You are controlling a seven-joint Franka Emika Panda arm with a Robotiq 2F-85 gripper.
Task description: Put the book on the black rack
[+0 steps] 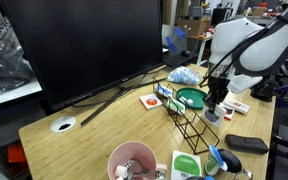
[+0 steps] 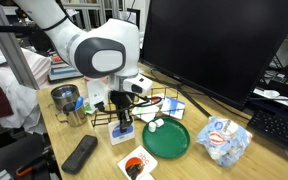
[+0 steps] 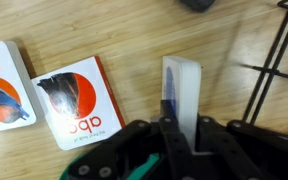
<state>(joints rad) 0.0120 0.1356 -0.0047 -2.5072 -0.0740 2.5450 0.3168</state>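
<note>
My gripper (image 3: 181,125) is shut on the book (image 3: 181,88), a thin pale whitish-grey book held upright and seen edge-on between the fingers. In both exterior views the gripper (image 1: 216,101) (image 2: 124,112) holds the book (image 1: 212,116) (image 2: 124,128) just above the wooden table. The black rack (image 1: 182,112) (image 2: 154,103), low thin wire with loop dividers, stands right beside the gripper. Its wires show at the right edge of the wrist view (image 3: 284,50). The book is beside the rack, not in it.
A green bowl (image 1: 192,97) (image 2: 167,140) sits by the rack. Two white-and-red booklets (image 3: 79,102) (image 3: 2,85) lie flat on the table. A metal cup (image 2: 66,100), a black case (image 2: 79,153), a pink cup (image 1: 132,160) and a large monitor (image 1: 84,45) are around.
</note>
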